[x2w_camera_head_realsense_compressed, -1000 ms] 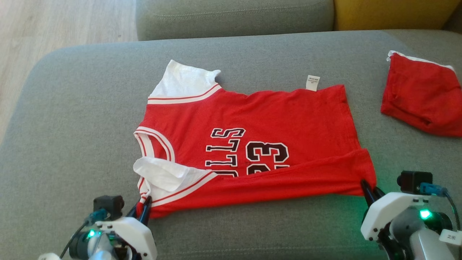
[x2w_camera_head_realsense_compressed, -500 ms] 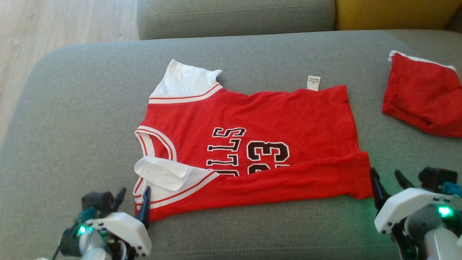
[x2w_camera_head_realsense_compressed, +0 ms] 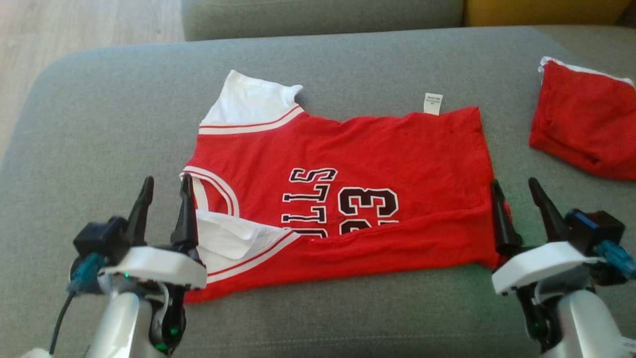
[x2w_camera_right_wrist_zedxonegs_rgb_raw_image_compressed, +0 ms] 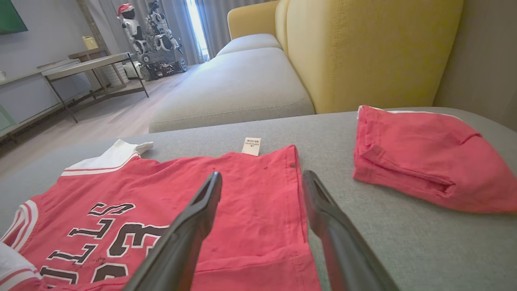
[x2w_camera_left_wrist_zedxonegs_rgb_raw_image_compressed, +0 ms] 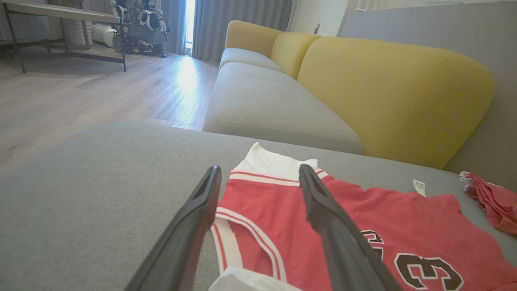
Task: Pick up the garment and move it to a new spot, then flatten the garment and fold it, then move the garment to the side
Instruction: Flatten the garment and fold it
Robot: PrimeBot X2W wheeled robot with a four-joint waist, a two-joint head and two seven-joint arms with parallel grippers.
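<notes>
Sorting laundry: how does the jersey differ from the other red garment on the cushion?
The jersey lies spread out, near edge folded over; the other garment is folded compactly. The jersey shows black lettering and white sleeves; the other garment looks plain red. Both are red, on the grey cushion.

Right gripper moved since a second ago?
Yes. The right gripper released the jersey at its near corner, opened, and its tips now sit farther up the hem edge.

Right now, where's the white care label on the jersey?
Head view: the care label sticks out past the jersey's far edge, right of centre, on the grey cushion, left of the folded red garment.
</notes>
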